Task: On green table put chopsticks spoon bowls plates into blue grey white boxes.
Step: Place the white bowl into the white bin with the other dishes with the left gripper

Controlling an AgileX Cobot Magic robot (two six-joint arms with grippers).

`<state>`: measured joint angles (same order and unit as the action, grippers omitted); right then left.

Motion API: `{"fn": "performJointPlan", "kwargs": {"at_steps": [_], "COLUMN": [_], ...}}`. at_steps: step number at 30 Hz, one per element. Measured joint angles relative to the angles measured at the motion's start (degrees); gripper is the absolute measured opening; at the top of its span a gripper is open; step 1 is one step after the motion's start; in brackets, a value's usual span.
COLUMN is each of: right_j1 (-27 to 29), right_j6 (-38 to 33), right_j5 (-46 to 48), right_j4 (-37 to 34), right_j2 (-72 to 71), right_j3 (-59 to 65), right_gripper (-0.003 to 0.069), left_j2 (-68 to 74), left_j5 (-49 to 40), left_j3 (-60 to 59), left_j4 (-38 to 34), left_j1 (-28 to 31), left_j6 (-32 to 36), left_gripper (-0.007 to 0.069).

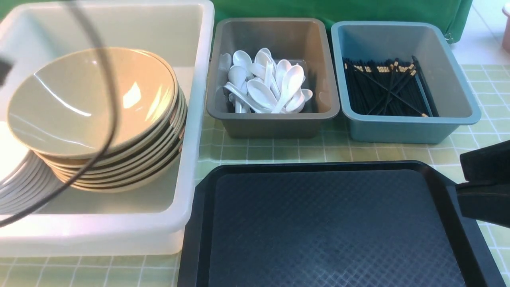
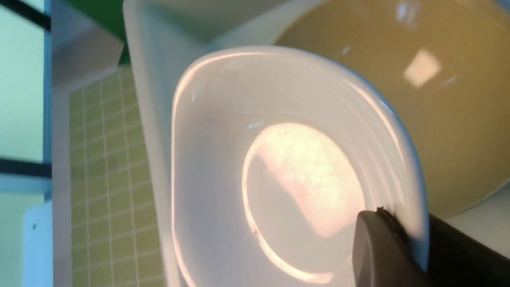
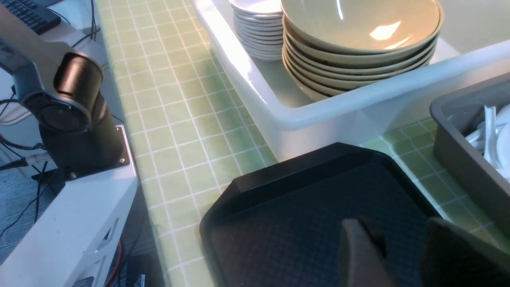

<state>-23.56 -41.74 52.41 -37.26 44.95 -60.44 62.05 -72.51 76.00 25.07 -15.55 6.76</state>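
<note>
Bowls (image 1: 59, 103): stacked in white box (image 1: 181, 199)
Spoons (image 1: 261, 93): in grey box (image 1: 275, 127)
Chopsticks (image 1: 368, 93): in blue box (image 1: 398, 132)
Plate (image 2: 215, 179): at white box, rim pinched in left gripper's closed jaws (image 2: 412, 235) (probably lowering and release remain)
Right gripper (image 3: 402, 235): partly open, nothing held

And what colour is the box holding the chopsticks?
Dusty blue box; front view shows it best.

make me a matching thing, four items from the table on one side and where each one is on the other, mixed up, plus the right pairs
1. spoons
2. chopsticks
3. stack of bowls
4. white dish in the left jaws

A. in the blue box
B. gripped by its rim
C. in the grey box
D. in the big white box

Pairs: 1-C, 2-A, 3-D, 4-B
</note>
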Motion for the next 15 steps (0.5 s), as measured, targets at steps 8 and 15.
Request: {"fn": "performJointPlan", "kwargs": {"at_steps": [8,15], "right_j1": [0.0,0.0], "right_j6": [1.1,1.1], "right_j5": [0.2,1.2], "right_j4": [-1.2,-1.4], "right_j2": [0.0,0.0], "right_j3": [0.0,0.0], "right_gripper": [0.0236,0.0236], "left_j2": [0.2,2.5], "left_j5": [8.4,14.9], "left_j3": [-11.2,-12.5], "left_j4": [-8.6,-9.5], "left_j1": [20.3,23.2], "left_j6": [5.6,13.1], "left_gripper": [0.0015,0.0015]}}
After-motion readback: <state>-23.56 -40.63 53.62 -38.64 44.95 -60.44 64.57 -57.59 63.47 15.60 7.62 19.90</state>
